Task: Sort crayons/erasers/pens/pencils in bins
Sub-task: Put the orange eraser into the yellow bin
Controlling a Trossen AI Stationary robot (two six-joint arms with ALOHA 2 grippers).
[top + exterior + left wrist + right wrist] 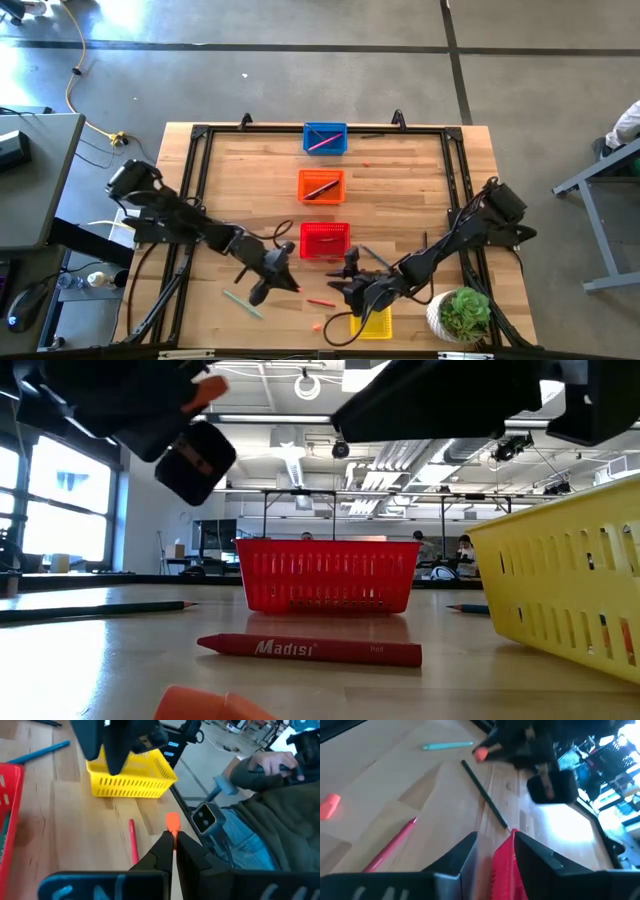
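Four bins stand in a row from far to near: blue [325, 138], orange [321, 185], red [325, 240], yellow [372, 322]. My left gripper [285, 275] hangs left of the red bin, shut on a small orange eraser [172, 821]. My right gripper [495, 840] is open and holds nothing; it hovers between the red and yellow bins, and the red bin's rim [502, 860] shows beyond its gap. On the table lie a red crayon [320, 301], a second orange eraser [317, 326], a teal pencil [242, 305] and a dark pencil [485, 800]. My left gripper pinches the orange eraser by its lower end [173, 831] between the two fingertips. The eraser's other end sticks out past the tips. The fingers slant down toward the table's near right. The eraser is lifted clear of the table.
A potted plant [462, 315] stands at the near right corner. The blue and orange bins each hold a stick. A black frame [200, 135] runs around the tabletop. A person [270, 795] sits beyond the table's near edge, one hand on a handle.
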